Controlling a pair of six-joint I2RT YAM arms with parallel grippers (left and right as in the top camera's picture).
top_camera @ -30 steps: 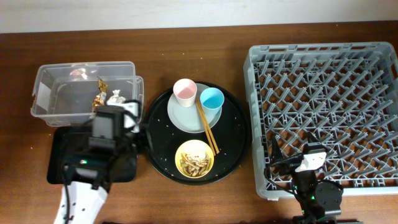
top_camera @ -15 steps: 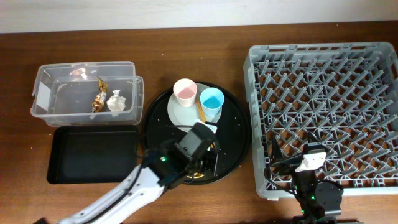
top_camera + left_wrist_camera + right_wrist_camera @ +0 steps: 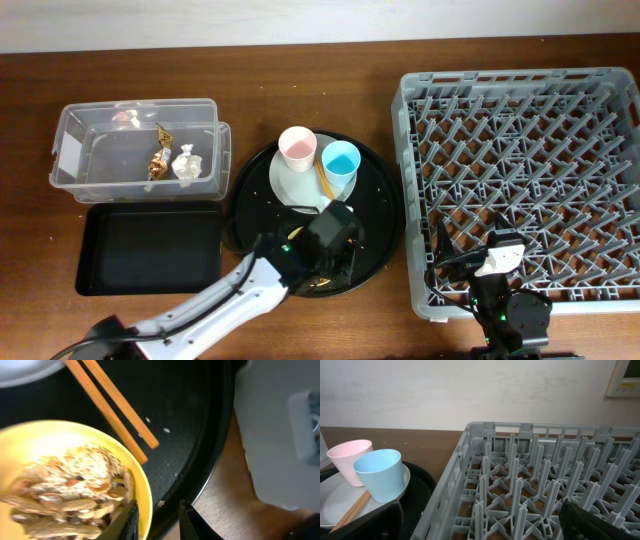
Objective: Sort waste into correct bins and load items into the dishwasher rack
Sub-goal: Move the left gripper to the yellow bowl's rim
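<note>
My left gripper (image 3: 157, 521) is low over the round black tray (image 3: 380, 215), open, its jaws astride the rim of the yellow bowl (image 3: 45, 440). One finger is inside by the brownish food scraps (image 3: 70, 480); the other is outside, clear of the rim. The wooden chopsticks (image 3: 112, 410) lie from the grey plate (image 3: 290, 185) toward the bowl. Pink cup (image 3: 297, 148) and light-blue cup (image 3: 340, 160) stand on the plate. The clear box (image 3: 70, 150) holds the gold-foil wrapper (image 3: 158, 160) and paper ball (image 3: 186, 163). My right gripper (image 3: 480, 527) hangs open at the front left corner of the dishwasher rack (image 3: 520, 170).
The shallow black tray (image 3: 150, 250) lies in front of the clear box at the left. The rack's left wall (image 3: 452, 485) stands close beside the round tray. Crumbs speckle the round tray's floor.
My left arm swung from the bins over to the round tray and came down at the yellow bowl, its jaws parting around the rim. The right arm stayed still.
</note>
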